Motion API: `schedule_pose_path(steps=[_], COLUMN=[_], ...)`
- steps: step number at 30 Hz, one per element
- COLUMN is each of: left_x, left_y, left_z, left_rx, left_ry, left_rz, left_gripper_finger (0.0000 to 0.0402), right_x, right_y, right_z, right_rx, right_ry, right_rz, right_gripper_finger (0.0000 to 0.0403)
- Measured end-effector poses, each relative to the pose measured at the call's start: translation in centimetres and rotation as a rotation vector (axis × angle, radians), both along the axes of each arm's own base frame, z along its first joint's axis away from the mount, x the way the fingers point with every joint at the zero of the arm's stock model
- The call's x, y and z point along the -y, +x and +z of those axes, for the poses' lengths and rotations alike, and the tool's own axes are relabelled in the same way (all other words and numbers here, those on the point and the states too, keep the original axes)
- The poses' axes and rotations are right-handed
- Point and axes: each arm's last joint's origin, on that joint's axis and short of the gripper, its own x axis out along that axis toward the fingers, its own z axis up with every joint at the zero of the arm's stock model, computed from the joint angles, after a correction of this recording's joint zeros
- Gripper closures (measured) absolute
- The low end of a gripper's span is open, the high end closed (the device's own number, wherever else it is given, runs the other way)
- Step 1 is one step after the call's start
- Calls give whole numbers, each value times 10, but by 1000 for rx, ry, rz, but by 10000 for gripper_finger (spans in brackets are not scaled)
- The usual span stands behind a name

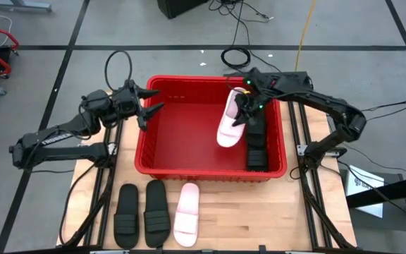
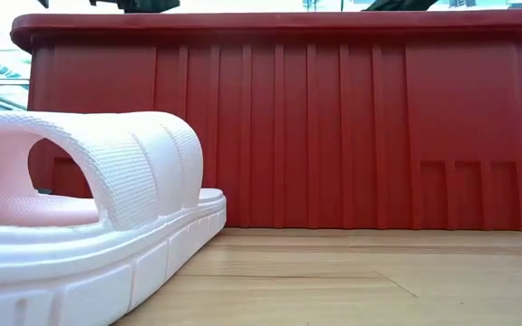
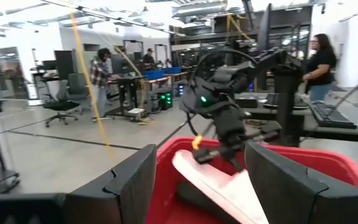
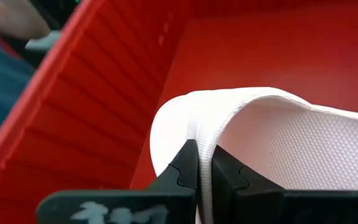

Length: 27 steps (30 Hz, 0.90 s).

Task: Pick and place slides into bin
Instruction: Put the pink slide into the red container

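Observation:
The red bin (image 1: 141, 152) stands mid-table. My right gripper (image 1: 240, 113) reaches into it from the far right, shut on a white slide (image 1: 228, 121). That slide also shows in the left wrist view (image 3: 219, 190) and the right wrist view (image 4: 291, 143). Black slides (image 1: 257, 147) lie inside along the bin's right wall. My left gripper (image 1: 150, 106) hangs open above the bin's far left rim, nothing between its fingers (image 3: 135, 186). Two black slides (image 1: 127, 215) (image 1: 156, 212) and a pale pink slide (image 1: 187, 214) (image 2: 89, 226) lie soles down near the table's front edge. My right gripper pinches the edge of the white slide's ribbed strap (image 4: 194, 134) between its two fingers. The fingers slant down into the bin from the far right. The slide hangs tilted below them, its lower end (image 1: 224, 139) toward the bin's floor; whether it touches, I cannot tell.
The bin's tall red wall (image 2: 333, 127) stands right behind the pink slide in the low view. Bare wooden table (image 1: 273, 212) lies right of the three slides at the front. People (image 3: 319, 62) and desks show in the room beyond the table.

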Motion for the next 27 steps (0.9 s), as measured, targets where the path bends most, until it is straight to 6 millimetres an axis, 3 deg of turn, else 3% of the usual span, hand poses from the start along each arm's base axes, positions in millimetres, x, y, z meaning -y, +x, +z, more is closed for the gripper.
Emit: schedule_pose_path(steps=[20, 27], left_x=[-19, -23], left_y=[-10, -12], left_z=[0, 0], left_rx=[-4, -5], left_ry=[17, 17], left_rz=[71, 96], left_gripper_finger=[151, 151], right_x=[3, -6], right_y=[38, 46], right_z=[-73, -82], right_rx=[-229, -239], right_ry=[111, 150], right_rz=[200, 238], right_gripper_finger=[401, 401])
